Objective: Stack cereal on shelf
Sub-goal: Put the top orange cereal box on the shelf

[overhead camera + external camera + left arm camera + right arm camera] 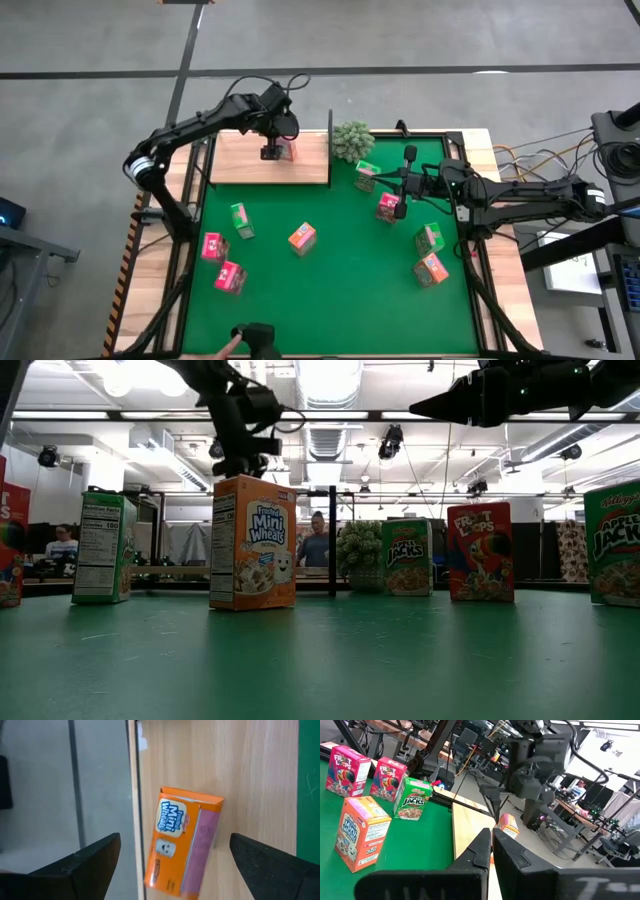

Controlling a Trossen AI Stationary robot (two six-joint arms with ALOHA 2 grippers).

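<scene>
Nearest the low camera, an orange Mini-Wheats box [253, 542] is standing upright on the green mat [340, 290], waiting among the other cereal scattered over the surface: a green box [241, 220] and two pink-red boxes [212, 246] [230, 277] are sitting near the left arm's side, while another pink-red box [389, 207], two green ones [430, 238] and an orange one [432, 269] are lying toward the right arm. On the shelf [240, 160], a light wood board with a black upright at its end, one orange box [182, 841] is lying close to the board's outer edge, probably set there to leave the rest of the board free for more. The left claw [272, 150] is hovering directly above that box with its fingers [85, 865] spread wide and not touching it, which looks like the start of a grasp. The right claw [407, 180] is hanging above the mat near the plant [352, 140] and the pink-red box, its fingers [480, 852] pressed together and carrying nothing. Most of the board is lying bare, so room is ample, though the plant is crowding the shelf's corner and the placed box is sitting near a drop-off.
</scene>
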